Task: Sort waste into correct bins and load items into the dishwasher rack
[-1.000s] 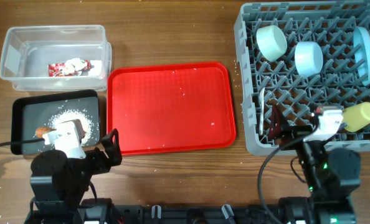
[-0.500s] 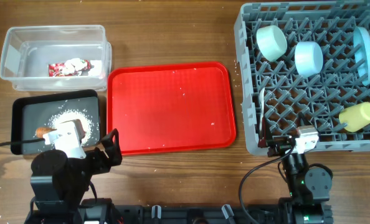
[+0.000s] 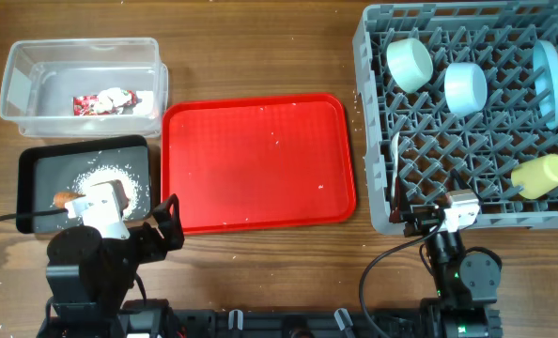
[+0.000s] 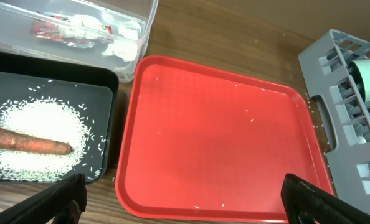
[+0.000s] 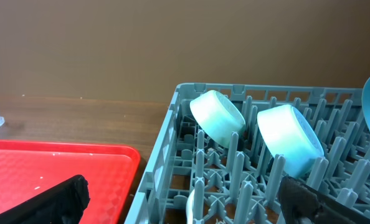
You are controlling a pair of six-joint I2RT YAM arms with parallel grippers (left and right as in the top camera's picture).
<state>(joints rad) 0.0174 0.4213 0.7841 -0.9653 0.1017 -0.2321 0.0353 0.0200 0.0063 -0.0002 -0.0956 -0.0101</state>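
- Now, far-left corner: we see the clear tub (image 3: 16,89) holding the red-and-white wrapper (image 3: 89,103) and paper wads (image 3: 119,96).
- Nearer, the black tray (image 3: 35,169) holds rice scraps (image 4: 42,118) and carrot stick (image 4: 26,142).
- Our left gripper (image 4: 185,198), near edge, is spread wide, holding nothing.
- Mid-table: red tray (image 3: 260,160).
- Right edge: the rack (image 3: 365,113) carries green bowl (image 3: 410,63), blue bowl (image 3: 466,85), plate (image 3: 549,68), yellow cup (image 3: 540,176), spoon (image 3: 395,160).
- Our right gripper (image 5: 185,199), near edge, likewise gapes, holding nothing.

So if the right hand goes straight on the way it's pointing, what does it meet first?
Probably the dishwasher rack: the right hand points about level over it toward its far side, with the white spoon below. Depth is unclear, so the rack wall may come first.
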